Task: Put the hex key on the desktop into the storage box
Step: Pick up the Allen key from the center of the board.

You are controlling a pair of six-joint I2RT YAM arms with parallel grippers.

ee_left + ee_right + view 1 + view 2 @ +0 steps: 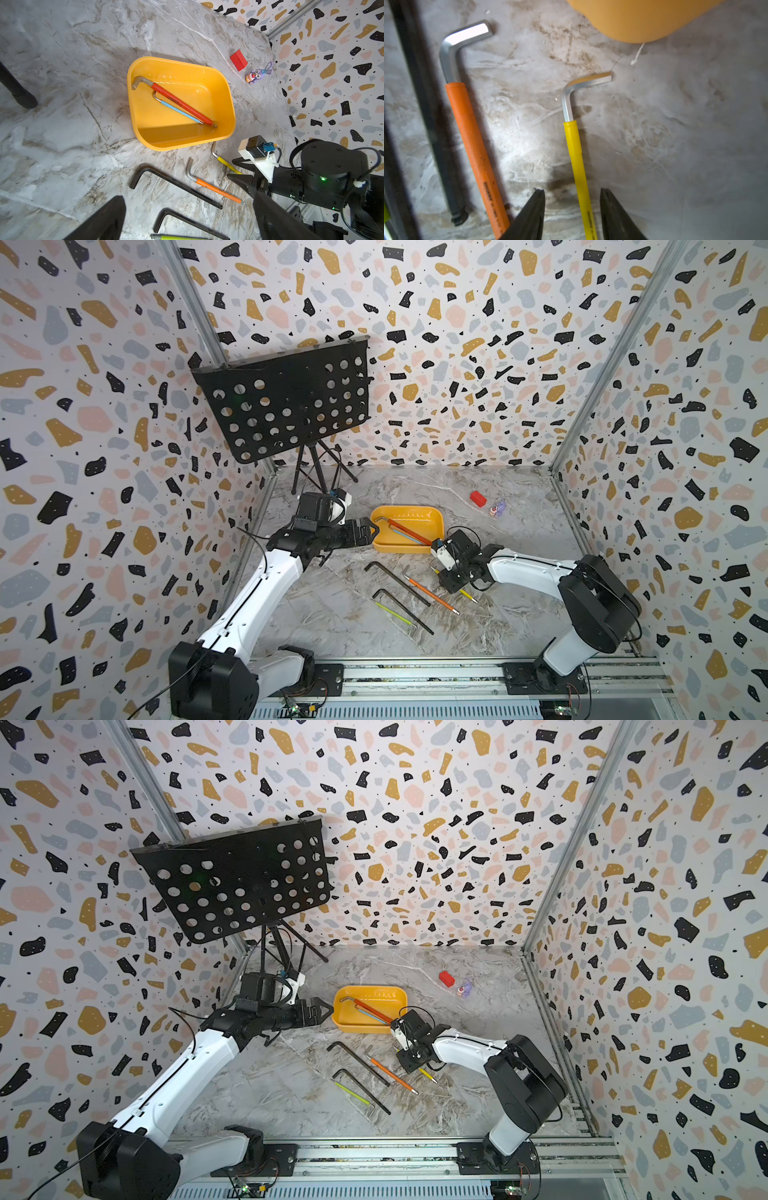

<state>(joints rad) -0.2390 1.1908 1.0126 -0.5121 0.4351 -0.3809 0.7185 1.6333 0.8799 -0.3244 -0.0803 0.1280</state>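
Yellow-sleeved hex key (pixel 575 158) lies on the counter (pixel 675 145), untouched, inside the spread right end effector (pixel 571 190). The left end effector (pixel 372 533), also spread, hangs beside the storage box (pixel 399 549).

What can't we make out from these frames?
Yellow key: in both top views the right gripper covers all but its tip.
Lime key: left wrist view, cut off by the frame edge.
Orange key print: right wrist view, blurred.
Toy: both top views, too small for detail.
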